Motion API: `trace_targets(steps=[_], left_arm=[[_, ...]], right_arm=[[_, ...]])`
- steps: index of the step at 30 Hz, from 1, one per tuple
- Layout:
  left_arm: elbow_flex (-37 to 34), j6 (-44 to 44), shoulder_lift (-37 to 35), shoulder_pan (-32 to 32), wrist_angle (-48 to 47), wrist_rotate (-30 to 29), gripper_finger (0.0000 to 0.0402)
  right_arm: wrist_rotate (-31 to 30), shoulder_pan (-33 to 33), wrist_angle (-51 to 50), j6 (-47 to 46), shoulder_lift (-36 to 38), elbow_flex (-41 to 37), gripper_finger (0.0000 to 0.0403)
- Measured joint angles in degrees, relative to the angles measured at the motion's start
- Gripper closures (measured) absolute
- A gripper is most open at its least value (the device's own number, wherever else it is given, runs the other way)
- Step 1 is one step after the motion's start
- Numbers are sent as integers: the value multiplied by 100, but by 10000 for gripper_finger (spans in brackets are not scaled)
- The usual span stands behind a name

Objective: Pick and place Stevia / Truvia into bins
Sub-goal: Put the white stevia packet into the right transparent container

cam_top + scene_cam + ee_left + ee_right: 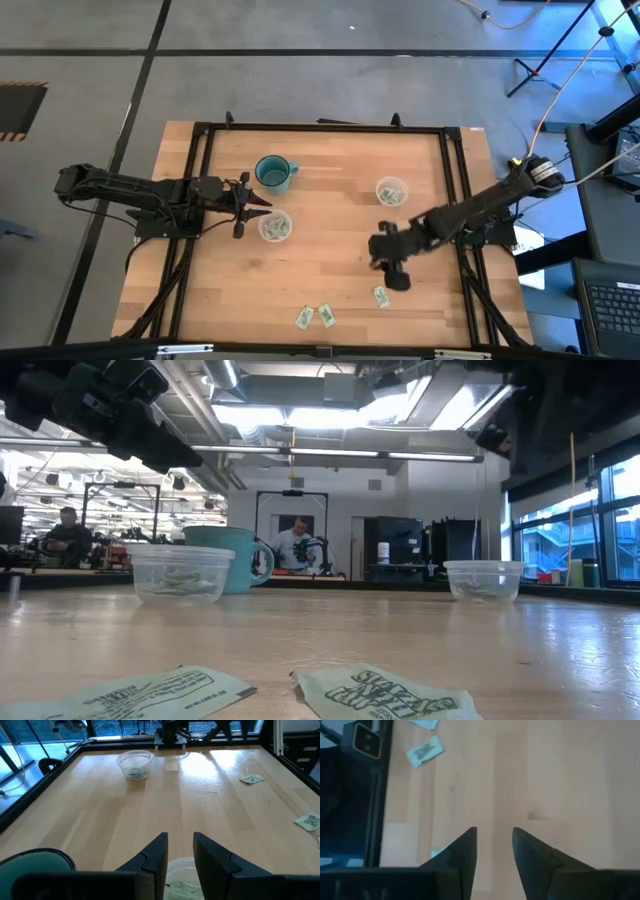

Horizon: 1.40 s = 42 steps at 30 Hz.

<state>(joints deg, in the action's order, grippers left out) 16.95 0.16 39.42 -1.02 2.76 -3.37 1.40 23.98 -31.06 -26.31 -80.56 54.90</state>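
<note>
Overhead, the left gripper (262, 207) hovers at the near cup (275, 227) beside the teal mug (273, 173); the right gripper (392, 268) hangs near a loose sachet (381, 296), with two more sachets (315, 317) at the table (330, 270) edge. Low down, those two lie flat in front. From the left wrist, jaws are spread above the cup. From the right wrist, jaws are spread over bare wood. Sachets look light, thin and limp; pinching across an edge seems best.

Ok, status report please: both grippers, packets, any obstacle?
Left gripper open above clear plastic cup. Right gripper open, empty, near white-green paper sachet. No obstacle.
</note>
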Motion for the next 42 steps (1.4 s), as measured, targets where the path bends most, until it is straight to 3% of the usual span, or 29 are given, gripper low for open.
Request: trace_targets(steps=[6,20,37,42], left_arm=[[0,153,-2,-2,6,-5,315],[0,153,-2,0,13,-5,315],[0,160,-2,-2,15,-15,315],[0,160,-2,-1,10,-18,315]], right_arm=[[-435,620,265,-105,-412,-3,290],[-425,1068,681,-463,-1550,-7,299],[-449,1155,699,-343,-2280,23,300],[-486,1153,675,-336,-2290,17,328]])
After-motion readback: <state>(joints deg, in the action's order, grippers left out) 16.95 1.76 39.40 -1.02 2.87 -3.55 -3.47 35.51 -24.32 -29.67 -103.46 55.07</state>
